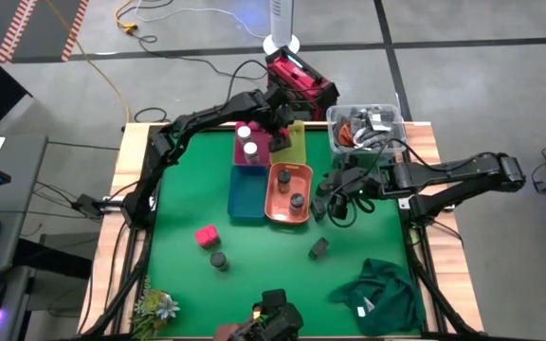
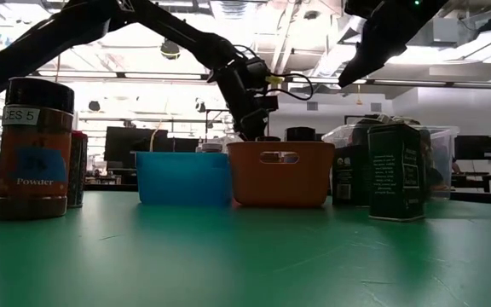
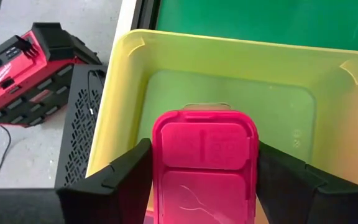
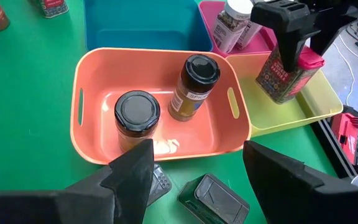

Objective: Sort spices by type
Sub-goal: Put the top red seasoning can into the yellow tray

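Reading "Powder" on brown round jar (image 2: 32, 149) on left side of tabletop (image 1: 254, 275). Pink-capped spice container (image 3: 205, 168) clamped between left gripper (image 3: 205, 177) fingers, suspended over yellow bin (image 3: 123, 112). Right gripper (image 4: 194, 168) wide open, empty, to the right of orange bin (image 4: 86, 87) holding two dark-capped jars (image 4: 137, 118).
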`<state>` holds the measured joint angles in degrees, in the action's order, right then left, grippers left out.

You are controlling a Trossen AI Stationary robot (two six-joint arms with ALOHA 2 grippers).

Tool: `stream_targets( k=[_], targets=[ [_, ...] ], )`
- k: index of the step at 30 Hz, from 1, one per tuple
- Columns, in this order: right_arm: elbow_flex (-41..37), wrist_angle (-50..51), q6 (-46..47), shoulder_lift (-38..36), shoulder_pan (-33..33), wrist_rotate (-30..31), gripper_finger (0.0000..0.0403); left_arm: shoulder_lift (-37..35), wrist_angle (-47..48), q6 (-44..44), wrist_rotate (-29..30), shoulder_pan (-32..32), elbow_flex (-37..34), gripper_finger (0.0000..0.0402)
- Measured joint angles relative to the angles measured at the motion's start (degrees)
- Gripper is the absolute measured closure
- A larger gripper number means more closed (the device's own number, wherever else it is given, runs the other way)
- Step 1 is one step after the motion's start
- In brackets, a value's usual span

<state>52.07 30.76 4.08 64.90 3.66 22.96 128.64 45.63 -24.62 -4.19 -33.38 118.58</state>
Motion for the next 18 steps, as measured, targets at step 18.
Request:
stream_targets(
  k=[18],
  targets=[
    [0.0,0.0,-0.2,0.0,0.0,0.0,0.0127,0.0,-3.0,0.4,1.5,0.4,0.0,0.016]
  ],
)
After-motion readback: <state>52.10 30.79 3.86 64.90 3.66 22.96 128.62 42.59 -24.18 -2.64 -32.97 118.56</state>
